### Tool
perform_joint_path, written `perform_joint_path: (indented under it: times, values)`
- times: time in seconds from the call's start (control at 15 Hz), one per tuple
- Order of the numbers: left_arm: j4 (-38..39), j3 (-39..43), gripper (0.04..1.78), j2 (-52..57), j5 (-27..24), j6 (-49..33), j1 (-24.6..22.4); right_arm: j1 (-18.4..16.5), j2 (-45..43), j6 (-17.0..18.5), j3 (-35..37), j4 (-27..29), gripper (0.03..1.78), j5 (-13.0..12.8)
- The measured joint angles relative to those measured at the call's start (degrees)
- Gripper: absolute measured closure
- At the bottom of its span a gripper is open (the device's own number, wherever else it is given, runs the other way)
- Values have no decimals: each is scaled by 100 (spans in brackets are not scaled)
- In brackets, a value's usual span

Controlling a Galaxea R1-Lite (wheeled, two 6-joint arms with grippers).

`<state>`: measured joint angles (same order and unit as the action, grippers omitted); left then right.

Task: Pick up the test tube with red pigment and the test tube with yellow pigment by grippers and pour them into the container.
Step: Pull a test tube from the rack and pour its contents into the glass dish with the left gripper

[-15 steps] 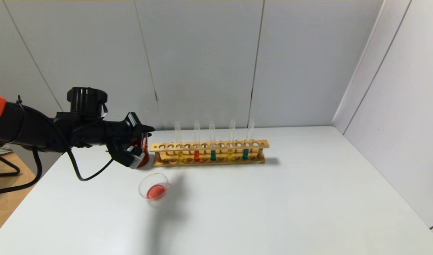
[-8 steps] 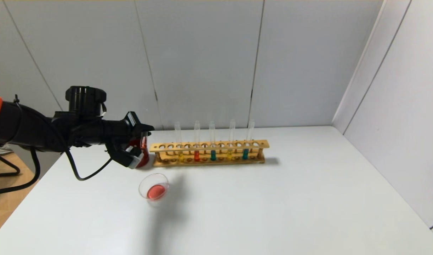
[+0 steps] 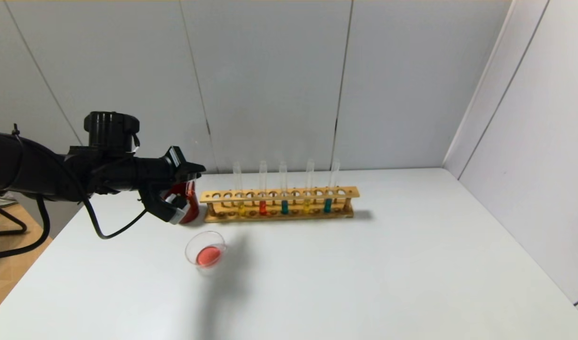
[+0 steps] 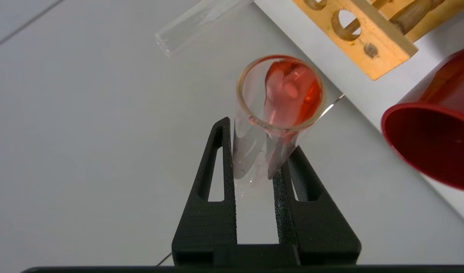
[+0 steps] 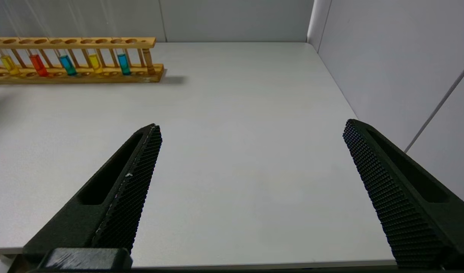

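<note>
One tube, the test tube with red pigment (image 4: 279, 113), sat pinched between the fingers of the left hand (image 4: 254, 151), roughly upright with its mouth toward the wrist. We saw red at its bottom but could not tell how much. Just past the fingertips stood a dark red cup (image 4: 425, 144), with the near end of the wooden rack (image 3: 279, 192) beside it. Below the hand and nearer the robot, the container (image 3: 189, 245) rested on the counter (image 3: 364, 274) with a red pool already in it. We judged the red pour done and the step in hand to be getting rid of the spent tube. The next move called for lowering it gently into the cup or a free rack hole without knocking either. A test tube with yellow pigment (image 3: 241, 208) waited in the rack, farther from the hand. The right hand (image 5: 252, 125) hung spread wide over bare counter, well apart from the rack.
</note>
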<state>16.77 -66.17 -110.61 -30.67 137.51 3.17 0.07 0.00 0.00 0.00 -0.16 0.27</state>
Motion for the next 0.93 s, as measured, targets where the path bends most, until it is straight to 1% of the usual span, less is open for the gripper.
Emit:
perform_joint_path:
  times: [0.2, 0.93]
  values:
    - [9, -12, 149, 57, -17, 129, 7, 0, 0, 0, 0, 0, 6, 0]
    - [87, -34, 149, 127, 22, 161, 51, 0, 0, 0, 0, 0, 6, -2]
